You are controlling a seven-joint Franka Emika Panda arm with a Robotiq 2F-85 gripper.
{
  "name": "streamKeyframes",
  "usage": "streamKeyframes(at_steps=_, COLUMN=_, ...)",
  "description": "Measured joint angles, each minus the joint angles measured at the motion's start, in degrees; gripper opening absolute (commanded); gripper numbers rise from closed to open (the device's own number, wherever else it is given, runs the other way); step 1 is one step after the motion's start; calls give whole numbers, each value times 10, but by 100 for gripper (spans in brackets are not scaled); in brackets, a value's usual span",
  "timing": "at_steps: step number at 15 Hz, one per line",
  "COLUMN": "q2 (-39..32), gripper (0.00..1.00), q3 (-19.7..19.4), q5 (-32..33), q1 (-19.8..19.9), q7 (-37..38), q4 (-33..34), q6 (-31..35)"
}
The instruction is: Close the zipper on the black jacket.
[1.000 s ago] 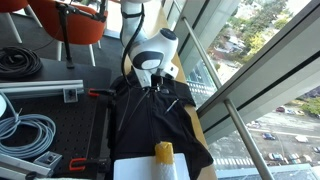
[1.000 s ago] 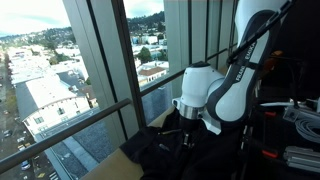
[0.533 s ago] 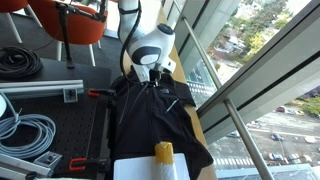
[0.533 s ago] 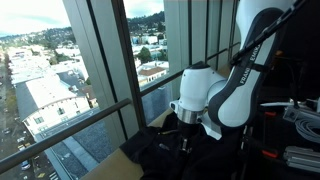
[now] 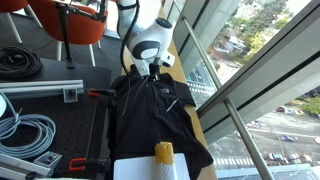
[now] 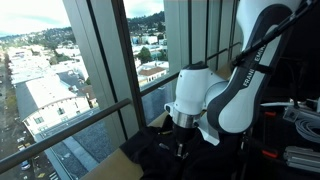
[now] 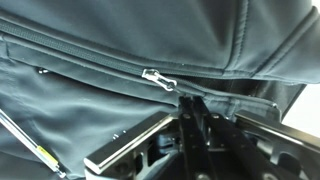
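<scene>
Dark tabletop (image 5: 70,125) fills the foreground in an exterior view. Right at the front edge sits a white box (image 5: 135,168) with a yellow object (image 5: 163,152) at its top edge. Pale cables (image 5: 25,132) loop off to one side, and a red clamp (image 5: 97,95) lies beyond them.

Now the main event: the black jacket (image 5: 150,120) is spread flat on the tabletop, front side up, hem toward the box and neck end farthest away. The claw (image 5: 153,72) is down at that far end, touching the fabric on the centre line, with the white arm (image 5: 145,40) arched above it.

Up close in the wrist view, the zipper (image 7: 110,66) runs as a thin dark line across the cloth, straight toward the claw tips. A small silver pull tab (image 7: 157,79) lies on that line just beside them. The jaws look drawn narrow, nearly together, pressed into the jacket. Whether they pinch the tab itself, I cannot tell. A thin, slanted silver rod crosses the lower corner, well apart from the claw.

Further back sit a black cable coil (image 5: 20,62) and orange chairs (image 5: 75,20). Along the side, tall windows (image 5: 240,60) look down on a city street (image 5: 275,135).
</scene>
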State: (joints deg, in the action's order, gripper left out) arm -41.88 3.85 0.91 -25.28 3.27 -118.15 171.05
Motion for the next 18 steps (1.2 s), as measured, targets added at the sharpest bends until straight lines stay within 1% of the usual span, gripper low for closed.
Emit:
streamKeyframes(at_steps=7, q2=-5, gripper=2, q3=0, q5=0, q1=-33, q7=19, q4=18, q6=-3)
streamKeyframes(at_steps=18, q2=-36, gripper=2, q3=1, q5=0, q1=-84, q7=44, q4=81, q6=-34)
